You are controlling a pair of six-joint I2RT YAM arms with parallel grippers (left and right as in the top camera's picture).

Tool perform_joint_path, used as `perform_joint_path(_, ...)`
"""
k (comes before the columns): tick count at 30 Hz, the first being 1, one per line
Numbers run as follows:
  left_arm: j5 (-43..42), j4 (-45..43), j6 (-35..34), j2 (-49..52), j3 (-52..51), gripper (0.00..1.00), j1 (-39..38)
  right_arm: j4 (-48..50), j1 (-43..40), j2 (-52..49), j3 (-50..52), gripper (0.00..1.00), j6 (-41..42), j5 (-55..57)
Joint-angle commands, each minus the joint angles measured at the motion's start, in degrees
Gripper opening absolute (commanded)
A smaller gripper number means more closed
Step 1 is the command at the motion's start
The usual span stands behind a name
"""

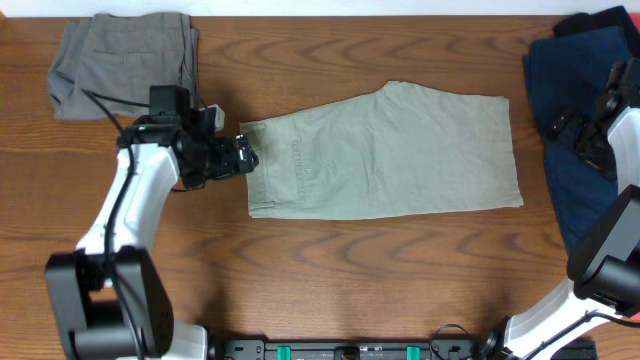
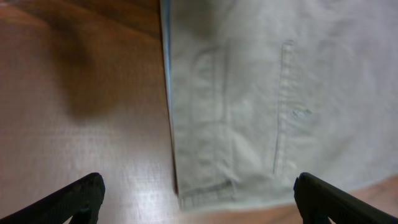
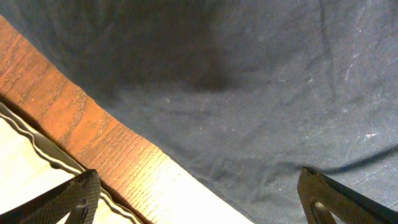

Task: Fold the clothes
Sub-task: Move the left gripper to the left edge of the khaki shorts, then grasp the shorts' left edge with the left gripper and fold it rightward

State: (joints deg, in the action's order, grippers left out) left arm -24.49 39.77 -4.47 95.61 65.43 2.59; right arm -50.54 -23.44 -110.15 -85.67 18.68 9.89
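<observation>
Black fingertips [image 2: 84, 196] of the left gripper [image 2: 205, 208] frame the bottom of the left wrist view, standing wide apart with nothing between them. Beyond them lies the pale sage-green cotton shorts [image 1: 385, 150]. The garment is spread flat at the middle of the brown wooden table [image 1: 330, 290], with its waistband to the left and its leg hems to the right; it looks already doubled leg over leg. From overhead the left gripper sits at the upper corner of the waistband, just beside the cloth edge, hovering without touching the fabric. A grey folded garment [image 1: 125, 60] rests at the far left corner, well apart from the shorts. A navy blue garment [image 1: 570, 90] lies heaped along the right edge, and the right gripper [image 3: 199, 202] hovers over it with its fingers also spread and empty. The likely next step is a pinch at the waistband to carry it across toward the hems. If the jaws close on the top layer alone, the layers could slide apart and the fold come out crooked. With the right arm away over the navy cloth, nothing pins the hem end, so a pull could drag the whole garment. Too low an approach could scrape the tips on the wood.
</observation>
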Motion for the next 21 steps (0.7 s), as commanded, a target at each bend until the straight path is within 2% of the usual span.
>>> perform_joint_path(1, 0.6, -1.6, -0.8, 3.8, 0.5, 0.98, 0.2, 0.0, -0.5, 0.1, -0.6, 0.99, 0.6, 0.4)
perform_joint_path(9, 0.0, -4.4, -0.8, 11.2, 0.4, 0.98, 0.2, 0.0, -0.5, 0.1, -0.6, 0.99, 0.6, 0.4)
perform_joint_path(21, -9.2, -6.7, -0.8, 19.1, 0.4, 0.98, -0.3, 0.0, -0.5, 0.1, -0.6, 0.99, 0.6, 0.4)
